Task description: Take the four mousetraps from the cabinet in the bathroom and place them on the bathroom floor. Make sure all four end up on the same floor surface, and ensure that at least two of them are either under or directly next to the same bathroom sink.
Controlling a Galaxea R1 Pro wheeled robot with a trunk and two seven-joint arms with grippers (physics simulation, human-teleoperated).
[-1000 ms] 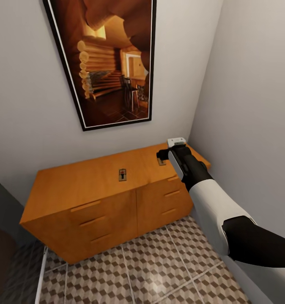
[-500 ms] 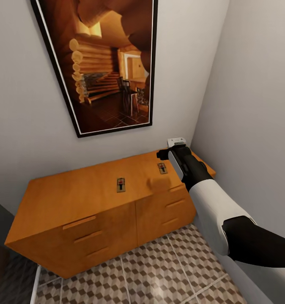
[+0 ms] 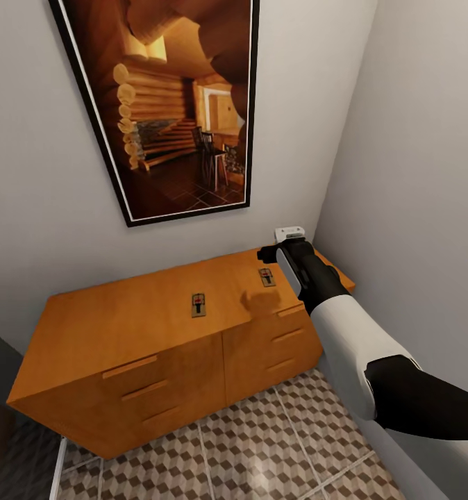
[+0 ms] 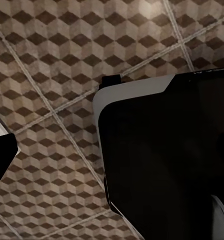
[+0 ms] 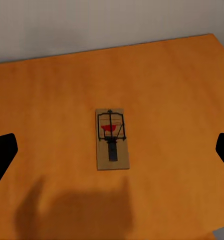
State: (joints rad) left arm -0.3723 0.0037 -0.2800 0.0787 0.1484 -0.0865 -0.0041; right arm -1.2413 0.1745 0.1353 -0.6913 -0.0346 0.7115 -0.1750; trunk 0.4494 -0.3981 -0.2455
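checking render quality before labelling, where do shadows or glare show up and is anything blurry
Head view: a soft pincer shadow lies on the cabinet top beside the nearer mousetrap; a pale glare patch sits on the bathroom floor. Right wrist view: the same shadow spreads below the mousetrap, which looks slightly soft. Left wrist view: glare brightens the tiles at one edge.

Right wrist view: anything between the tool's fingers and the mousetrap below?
No. The mousetrap lies alone on the cabinet top; bare wood and the tool's shadow surround it, with the fingertips spread at the frame edges.
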